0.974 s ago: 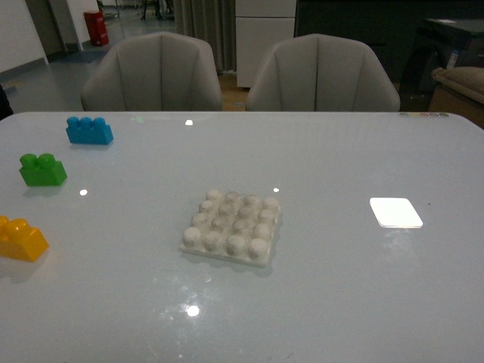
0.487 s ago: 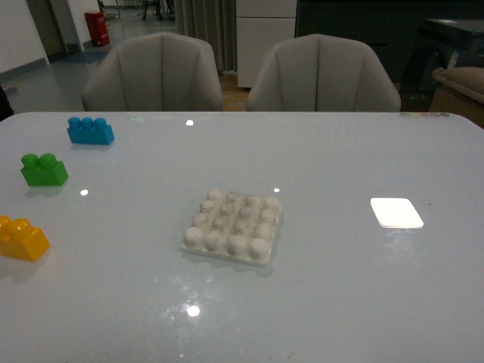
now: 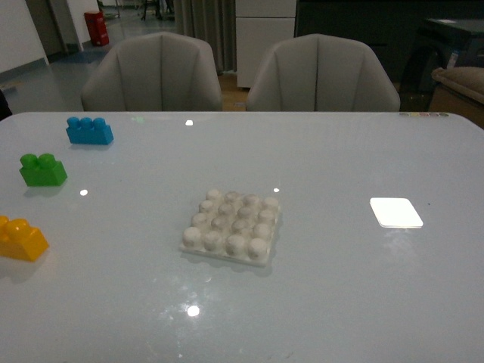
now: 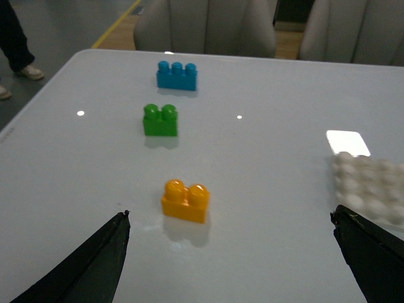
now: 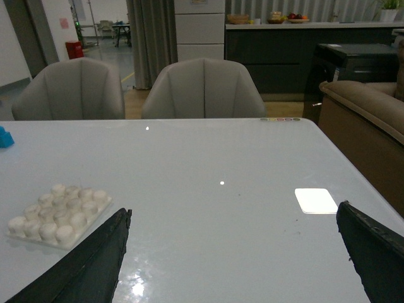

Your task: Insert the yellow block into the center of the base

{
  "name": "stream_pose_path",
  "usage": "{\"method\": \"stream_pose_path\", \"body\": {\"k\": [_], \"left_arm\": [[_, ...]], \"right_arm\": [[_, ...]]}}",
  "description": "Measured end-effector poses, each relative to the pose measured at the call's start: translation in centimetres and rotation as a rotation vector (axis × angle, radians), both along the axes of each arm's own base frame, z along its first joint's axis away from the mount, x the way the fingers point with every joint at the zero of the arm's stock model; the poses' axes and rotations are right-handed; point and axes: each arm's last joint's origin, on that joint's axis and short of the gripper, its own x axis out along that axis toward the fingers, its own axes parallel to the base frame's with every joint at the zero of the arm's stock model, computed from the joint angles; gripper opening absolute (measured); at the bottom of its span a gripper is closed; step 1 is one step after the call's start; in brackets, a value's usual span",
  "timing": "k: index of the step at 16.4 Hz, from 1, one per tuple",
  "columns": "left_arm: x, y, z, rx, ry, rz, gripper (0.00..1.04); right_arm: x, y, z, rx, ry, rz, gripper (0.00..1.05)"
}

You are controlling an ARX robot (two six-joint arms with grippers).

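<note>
I am lining up my wide-open, empty left pincer [image 4: 230,218] on the yellow block [image 4: 185,201], lying untouched on the desk [image 3: 340,295] well left of the studded base [image 3: 233,224], so I am reckoning the next move calls for descending to straddle it, my right pincer [image 5: 233,208] likewise agape and empty.

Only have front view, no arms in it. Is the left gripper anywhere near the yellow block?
Observer: Left gripper is open wide; the yellow block sits on the table ahead of it, untouched.
Operator: Lined up on it?
Observer: Roughly. The block shows between its two fingertips, nearer one of them.
Operator: Right gripper?
Observer: Right gripper is open and holds nothing; the base lies off to one side of it.
</note>
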Motion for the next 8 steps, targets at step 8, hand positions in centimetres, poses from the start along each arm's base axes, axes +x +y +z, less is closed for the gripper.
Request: {"method": "stream_pose_path", "body": {"k": [8], "left_arm": [[14.7,4.5,-9.5,0.036,0.206,-0.070,0.98]], "right_arm": [[0.0,0.0,0.0,0.000,0.000,0.000,0.98]]}}
